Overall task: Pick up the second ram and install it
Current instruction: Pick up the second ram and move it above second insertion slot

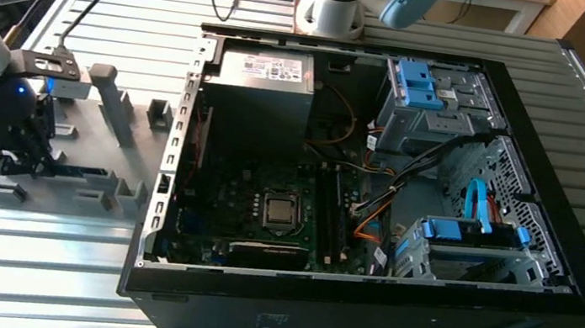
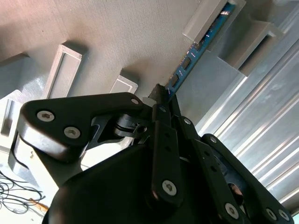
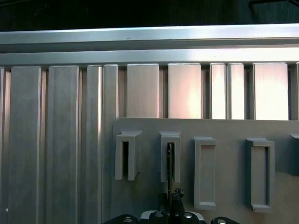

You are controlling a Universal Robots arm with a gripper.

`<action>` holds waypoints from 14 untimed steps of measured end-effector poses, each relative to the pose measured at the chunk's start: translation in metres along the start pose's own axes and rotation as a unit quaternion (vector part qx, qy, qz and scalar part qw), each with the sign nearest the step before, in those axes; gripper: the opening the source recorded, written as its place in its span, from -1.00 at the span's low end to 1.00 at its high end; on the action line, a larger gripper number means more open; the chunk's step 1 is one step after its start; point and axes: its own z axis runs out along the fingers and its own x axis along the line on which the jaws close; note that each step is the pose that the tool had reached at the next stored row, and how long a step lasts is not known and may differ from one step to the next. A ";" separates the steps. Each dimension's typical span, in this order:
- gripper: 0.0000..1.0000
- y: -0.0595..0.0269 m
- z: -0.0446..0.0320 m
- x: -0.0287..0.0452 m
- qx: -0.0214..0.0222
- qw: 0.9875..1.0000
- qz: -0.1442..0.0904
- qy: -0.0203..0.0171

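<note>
You see the gripper [image 1: 12,159] low at the exterior view's left, down on the grey holder fixture [image 1: 97,182]. The fixture lies on the ribbed metal table [image 1: 30,265], just beside the open computer case [image 1: 582,287]. In the second wrist view the black fingers [image 2: 163,121] are drawn narrow and pinch the near end of the second ram [image 2: 198,49]. This blue stick with a row of dark chips stands on edge in the fixture and runs away from the gripper towards a grey post [image 2: 205,18]. In the first wrist view the ram shows edge-on as a thin dark line in one upright slot, straight ahead of the fingertips. Inside the case, the motherboard [image 1: 267,186] lies exposed, with the power supply [image 1: 265,67] on its far side.
</note>
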 end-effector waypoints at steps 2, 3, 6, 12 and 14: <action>-0.72 0.0000 -0.0025 0.0000 0.000 1.000 0.000 0.000; -0.72 -0.0001 -0.0036 0.0000 0.000 1.000 0.000 0.000; -0.72 -0.0002 -0.0065 0.0001 0.000 1.000 0.000 0.000; -0.72 -0.0003 -0.0105 0.0002 0.000 1.000 0.000 0.000; -0.72 -0.0003 -0.0118 0.0002 0.000 1.000 0.000 0.000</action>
